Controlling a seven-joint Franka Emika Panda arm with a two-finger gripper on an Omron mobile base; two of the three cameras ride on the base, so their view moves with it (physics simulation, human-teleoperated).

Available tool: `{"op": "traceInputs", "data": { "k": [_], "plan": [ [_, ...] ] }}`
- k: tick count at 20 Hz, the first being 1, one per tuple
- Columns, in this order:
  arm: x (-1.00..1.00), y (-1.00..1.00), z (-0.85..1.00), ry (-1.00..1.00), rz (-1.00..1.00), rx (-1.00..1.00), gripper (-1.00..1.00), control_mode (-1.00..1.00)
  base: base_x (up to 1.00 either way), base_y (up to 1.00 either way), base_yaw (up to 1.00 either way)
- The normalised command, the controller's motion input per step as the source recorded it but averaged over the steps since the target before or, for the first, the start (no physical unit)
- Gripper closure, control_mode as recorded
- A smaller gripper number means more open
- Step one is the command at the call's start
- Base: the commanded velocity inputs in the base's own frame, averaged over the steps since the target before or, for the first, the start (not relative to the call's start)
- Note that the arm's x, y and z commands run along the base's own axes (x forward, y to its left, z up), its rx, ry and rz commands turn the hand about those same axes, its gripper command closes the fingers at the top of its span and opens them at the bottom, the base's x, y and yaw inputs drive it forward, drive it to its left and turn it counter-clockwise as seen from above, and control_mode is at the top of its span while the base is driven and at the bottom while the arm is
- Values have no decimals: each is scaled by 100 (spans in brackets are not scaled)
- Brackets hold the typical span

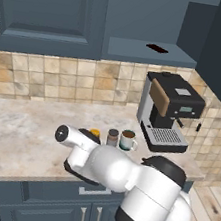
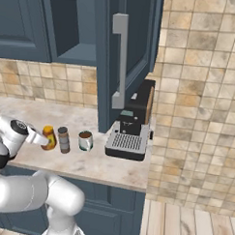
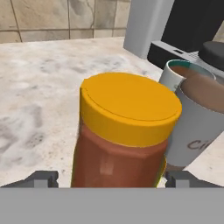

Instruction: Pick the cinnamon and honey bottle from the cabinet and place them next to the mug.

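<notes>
Honey bottle (image 3: 127,131) stands upright on the marble counter (image 1: 22,134), directly between the gripper (image 3: 111,178) fingertips (image 3: 41,178), which sit spread wide on either side of its body without pressing it. Its long axis is vertical, so the likely clean exit is to draw straight back or up. Just beside it stands the cinnamon (image 2: 64,139), and next along the mug (image 2: 85,140) of dark liquid, the three in a short row to the left of the coffee machine (image 1: 170,112). The bottle looks amber-orange with a broad yellow cap and a reddish-brown label.
</notes>
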Motion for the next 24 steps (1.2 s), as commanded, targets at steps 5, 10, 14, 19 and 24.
{"op": "traceInputs", "data": {
  "k": [5,10,14,19,24],
  "plan": [
    [-1,-8,4,0,0,0,-100,-100,0,0,0],
    [0,0,24,0,0,0,-100,-100,0,0,0],
    [0,0,26,0,0,0,-100,-100,0,0,0],
    [0,0,41,0,0,0,-100,-100,0,0,0],
    [0,-7,56,0,0,0,-100,-100,0,0,0]
  ]
}}
